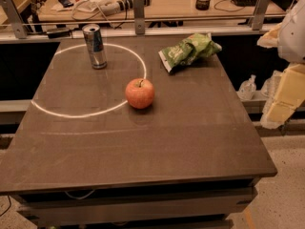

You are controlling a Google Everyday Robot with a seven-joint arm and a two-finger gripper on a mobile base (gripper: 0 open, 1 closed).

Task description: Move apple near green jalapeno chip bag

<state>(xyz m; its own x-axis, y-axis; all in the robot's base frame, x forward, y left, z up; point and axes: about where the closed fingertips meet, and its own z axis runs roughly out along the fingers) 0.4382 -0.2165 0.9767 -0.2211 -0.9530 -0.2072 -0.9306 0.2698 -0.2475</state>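
The red-orange apple (140,93) stands upright near the middle of the dark table, on the right rim of a white circle drawn on the top. The green jalapeno chip bag (188,51) lies crumpled at the back right of the table, about a bag's width behind and to the right of the apple. My gripper (282,101) hangs off the table's right side, past its edge, well away from the apple and the bag. It holds nothing.
A silver can (95,46) stands upright at the back left, inside the white circle. The table (157,147) ends in a metal rail with posts (138,6) at the back. A plastic bottle (248,87) sits on a lower ledge to the right.
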